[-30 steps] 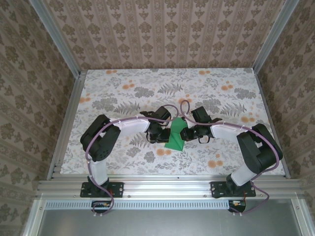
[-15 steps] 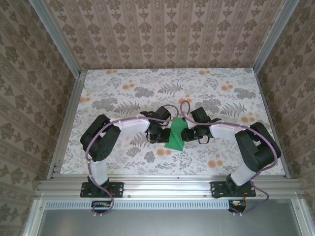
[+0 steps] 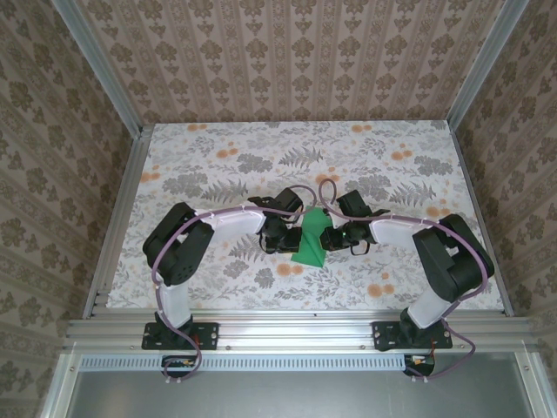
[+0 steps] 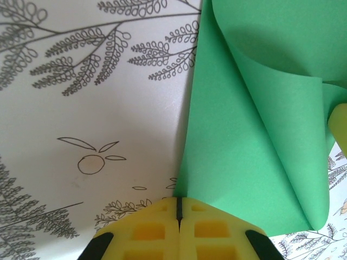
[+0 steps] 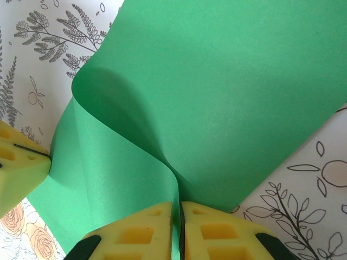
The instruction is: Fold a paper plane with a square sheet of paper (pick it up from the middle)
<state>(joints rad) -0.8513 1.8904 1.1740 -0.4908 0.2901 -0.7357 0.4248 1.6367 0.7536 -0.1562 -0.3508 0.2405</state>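
The square sheet of paper (image 3: pixel 311 239), bright green, stands curled up off the table between my two grippers. My left gripper (image 3: pixel 285 235) is shut, and the sheet's left edge (image 4: pixel 187 162) runs straight into the seam between its yellow fingers (image 4: pixel 206 227). My right gripper (image 3: pixel 338 233) is slightly open around a raised fold of the sheet (image 5: pixel 217 81), which rises from between its fingertips (image 5: pixel 217 227) and bends over in a loose curve. In the right wrist view, the left gripper's finger (image 5: pixel 16 168) touches the paper's far edge.
The floral-printed table (image 3: pixel 218 165) stretches away behind and to both sides of the grippers. Aluminium rails (image 3: pixel 122 218) frame its sides, and patterned walls close it in. Both arms fold inward toward the centre.
The right arm's elbow has crept slightly to the left. The paper and both grippers stay where they were.
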